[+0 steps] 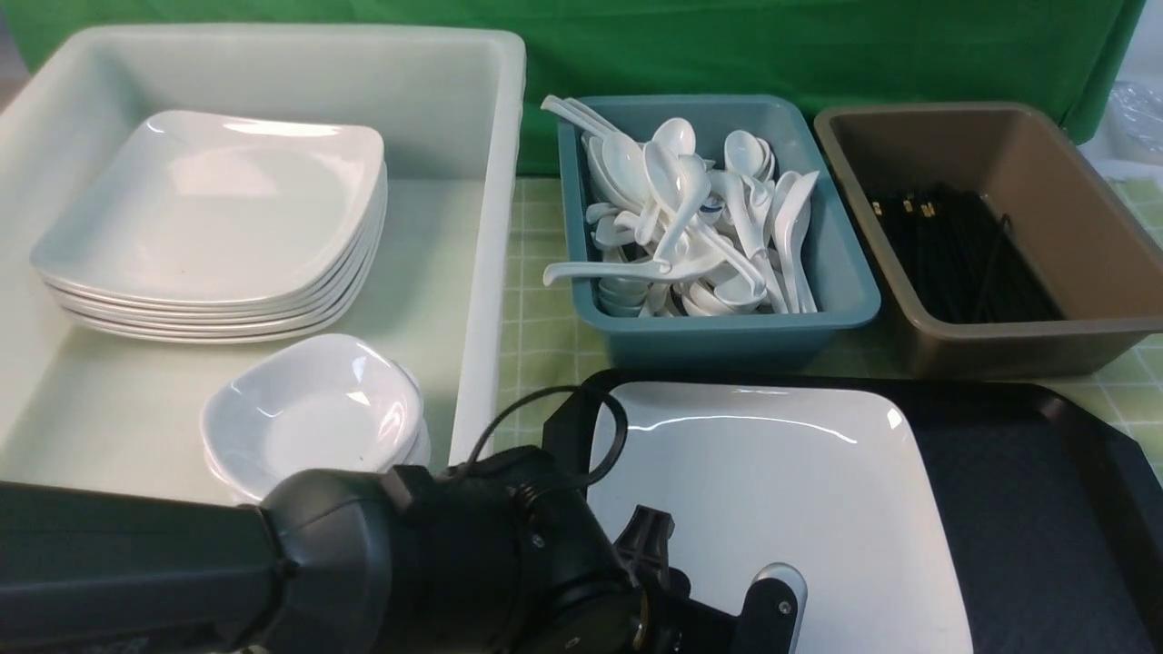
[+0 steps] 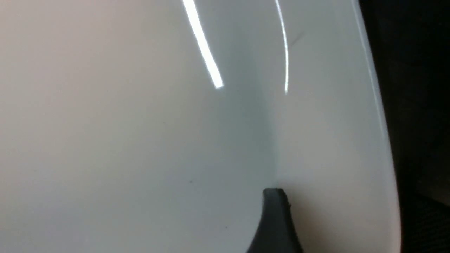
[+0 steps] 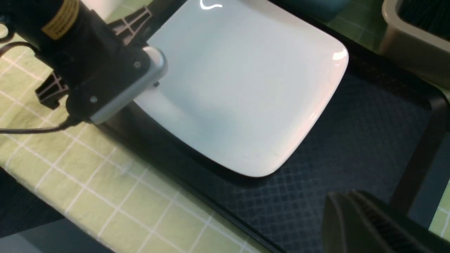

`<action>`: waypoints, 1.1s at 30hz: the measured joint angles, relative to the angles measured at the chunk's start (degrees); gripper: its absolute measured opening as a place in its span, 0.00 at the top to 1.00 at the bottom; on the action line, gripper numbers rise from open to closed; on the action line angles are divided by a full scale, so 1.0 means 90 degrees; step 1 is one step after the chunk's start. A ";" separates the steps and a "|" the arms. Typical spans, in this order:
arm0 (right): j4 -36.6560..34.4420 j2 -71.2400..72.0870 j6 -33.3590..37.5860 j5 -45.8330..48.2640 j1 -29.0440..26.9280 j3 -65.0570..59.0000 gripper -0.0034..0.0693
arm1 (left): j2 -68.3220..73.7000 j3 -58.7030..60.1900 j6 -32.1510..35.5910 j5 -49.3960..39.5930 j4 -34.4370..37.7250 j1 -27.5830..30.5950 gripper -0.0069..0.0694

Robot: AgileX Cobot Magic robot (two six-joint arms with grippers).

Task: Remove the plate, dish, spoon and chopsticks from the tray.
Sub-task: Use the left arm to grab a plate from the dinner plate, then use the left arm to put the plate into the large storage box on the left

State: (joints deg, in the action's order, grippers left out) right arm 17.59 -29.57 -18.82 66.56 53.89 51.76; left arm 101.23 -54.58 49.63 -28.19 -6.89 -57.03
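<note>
The large white plate lies on the black tray, toward its left side; it also shows in the right wrist view. My left gripper is open at the plate's left rim. One finger rests over the plate's inner surface, and the other is hidden. My right gripper is shut and empty above the bare tray surface, out of the front view. No spoon, chopsticks or small dish shows on the visible part of the tray.
A white tub at the left holds a stack of plates and small dishes. A teal tub holds spoons. A brown tub holds chopsticks. A green checked cloth covers the table.
</note>
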 joint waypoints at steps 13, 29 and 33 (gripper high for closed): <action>-0.0041 0.0000 0.0026 0.0000 0.0000 0.0000 0.88 | -0.0065 -0.0050 -0.0283 -0.0027 -0.0425 -0.0118 0.65; 0.0342 0.0004 0.0023 -0.0072 0.0000 0.0253 0.85 | -0.2812 -0.0570 -0.0949 -0.1455 0.0428 -0.1185 0.87; 0.0628 0.0004 -0.0182 -0.0066 0.0000 0.0384 0.85 | -0.3208 -0.0570 -0.0949 -0.1455 0.0544 -0.1185 0.87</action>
State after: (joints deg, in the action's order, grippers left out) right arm 23.24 -29.53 -20.45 65.97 53.89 55.21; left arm 72.36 -59.71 41.09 -41.28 -1.99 -67.70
